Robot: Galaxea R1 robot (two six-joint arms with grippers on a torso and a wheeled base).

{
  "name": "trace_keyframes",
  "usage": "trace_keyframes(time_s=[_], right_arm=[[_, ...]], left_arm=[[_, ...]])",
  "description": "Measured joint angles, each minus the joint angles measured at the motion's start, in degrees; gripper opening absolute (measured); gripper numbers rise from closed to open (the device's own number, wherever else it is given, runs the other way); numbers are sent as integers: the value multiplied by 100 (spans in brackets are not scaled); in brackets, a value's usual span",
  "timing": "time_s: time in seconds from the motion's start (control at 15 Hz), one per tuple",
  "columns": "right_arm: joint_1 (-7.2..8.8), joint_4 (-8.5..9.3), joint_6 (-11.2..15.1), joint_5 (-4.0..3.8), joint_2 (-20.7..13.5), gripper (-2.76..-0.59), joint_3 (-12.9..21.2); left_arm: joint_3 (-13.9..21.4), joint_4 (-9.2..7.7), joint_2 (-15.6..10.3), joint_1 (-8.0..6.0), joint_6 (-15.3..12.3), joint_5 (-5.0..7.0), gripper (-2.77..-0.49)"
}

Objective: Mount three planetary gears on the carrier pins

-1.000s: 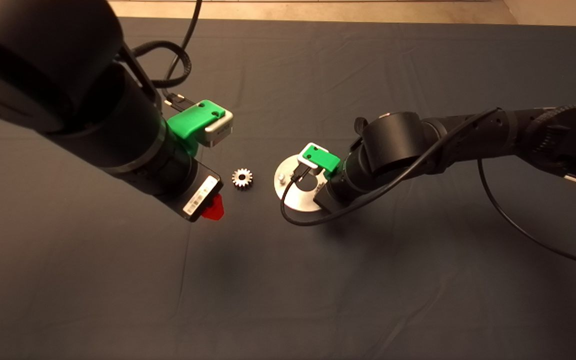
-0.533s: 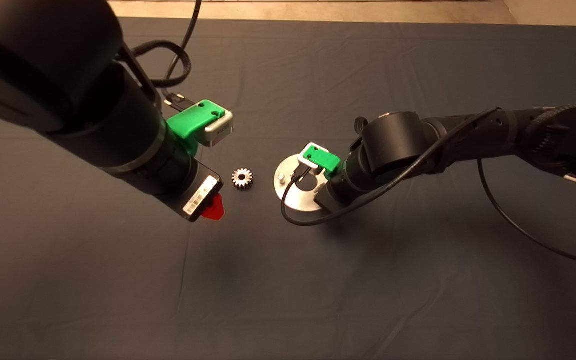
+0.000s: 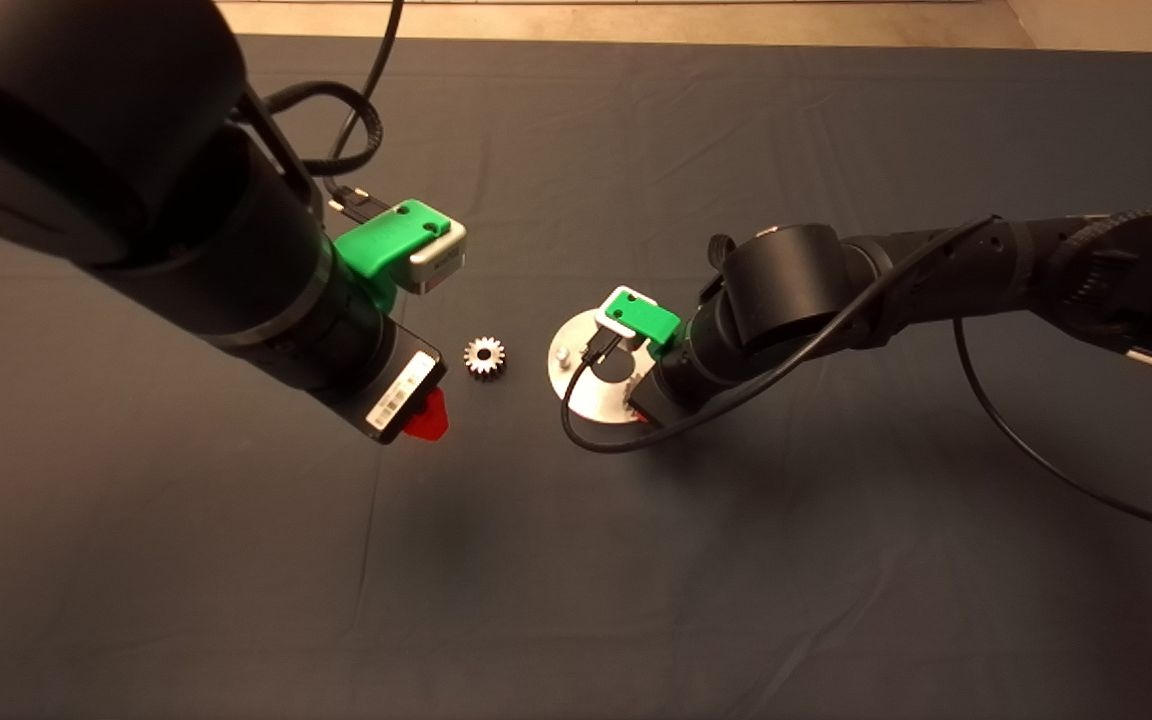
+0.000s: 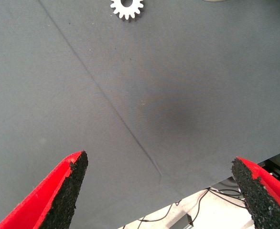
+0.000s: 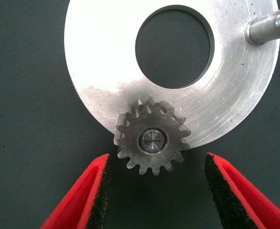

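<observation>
The right claw stands open over the disc, its red fingers spread on either side of a planetary gear without touching it. That gear sits seated on a carrier pin at the disc's rim, the pin tip showing through its bore. A second carrier pin stands bare near the opposite rim. The disc lies near the middle of the dark mat covering the counter. Another planetary gear lies flat on the mat just beside the disc, between it and the left claw, which hangs open and holds nothing.
</observation>
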Motion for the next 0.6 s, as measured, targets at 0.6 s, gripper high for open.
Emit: trace_keyframes(time_s=[0.6], right_arm=[[549, 343, -575, 2, 107, -194, -732]], left_arm=[[0, 1, -1, 0, 2, 0, -109]])
